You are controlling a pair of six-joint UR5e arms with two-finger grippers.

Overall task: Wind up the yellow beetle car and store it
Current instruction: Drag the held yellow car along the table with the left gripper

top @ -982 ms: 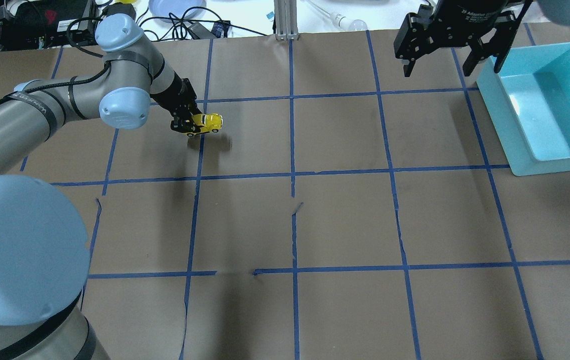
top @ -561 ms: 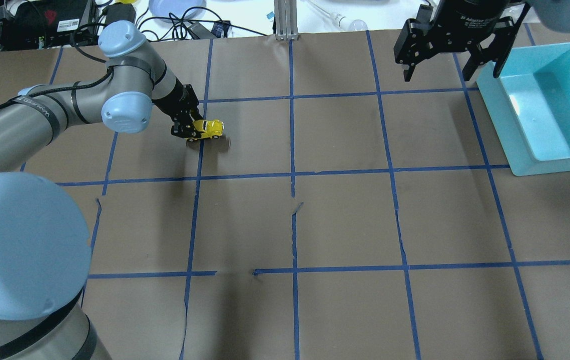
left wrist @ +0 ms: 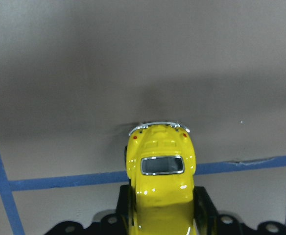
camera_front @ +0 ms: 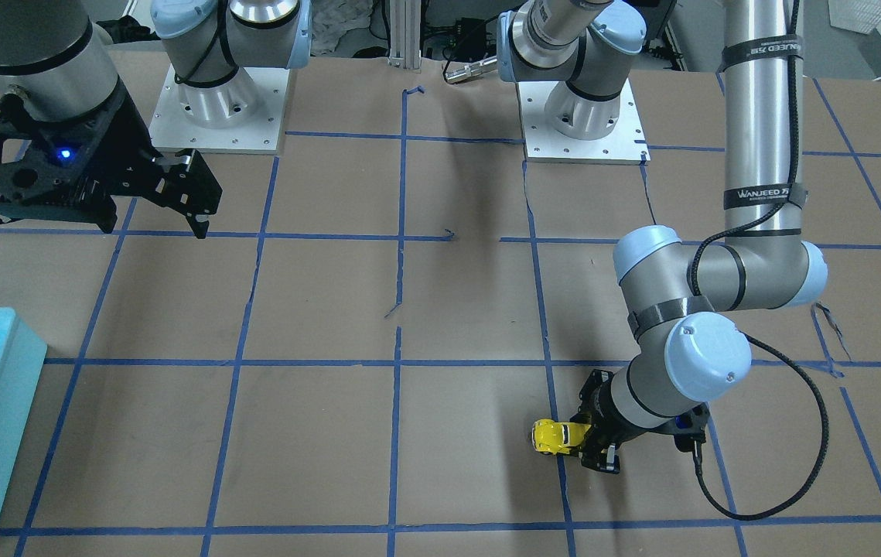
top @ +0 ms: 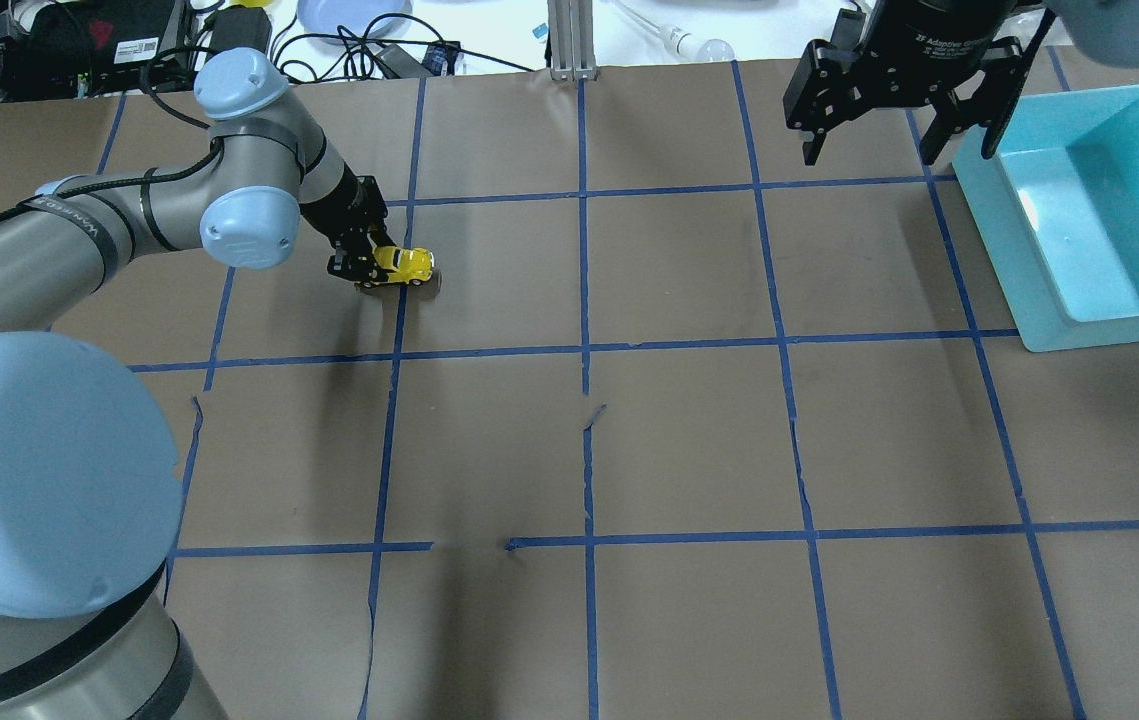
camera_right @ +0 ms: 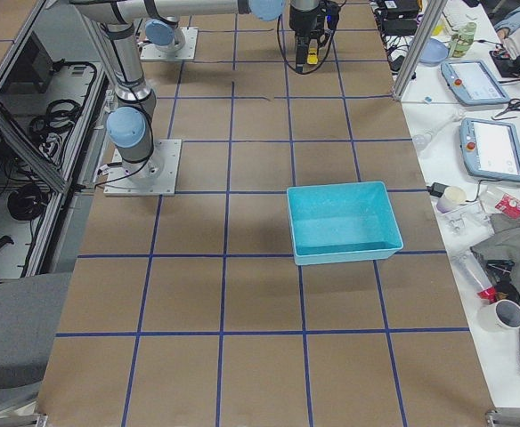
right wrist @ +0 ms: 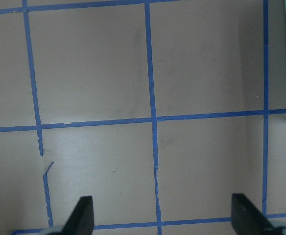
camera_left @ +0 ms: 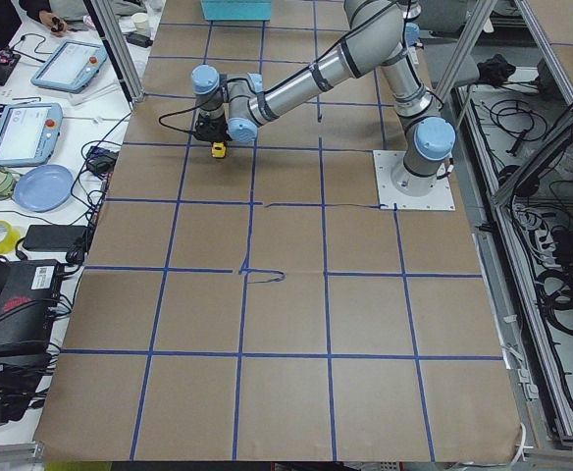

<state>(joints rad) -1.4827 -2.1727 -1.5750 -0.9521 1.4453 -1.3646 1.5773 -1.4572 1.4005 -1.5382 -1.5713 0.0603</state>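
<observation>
Two black fingers (left wrist: 205, 209) of the left hand (top: 374, 268) pinch the yellow beetle car (left wrist: 160, 164) across its flanks, one on each side of the body, so that one end with its silver bumper sticks out ahead. The car sits low over a blue tape line (left wrist: 59, 180) in the far left part of the counter (top: 689, 440); whether its wheels touch cannot be told. It looks light and rigid, with a glossy rounded shell that is likely to slip. The flatter door sides are probably the surest place to hold it, and winding it would likely need the wheels pressed down. The right hand (right wrist: 165, 215) hangs with its fingers spread wide, holding nothing, next to the teal bin (top: 1094, 330) and well apart from the car. A band (camera_front: 765, 195) on the left arm (camera_front: 757, 116) reads "WANJEED"; lettering on the right hand seems to read "2F Adaptive".
</observation>
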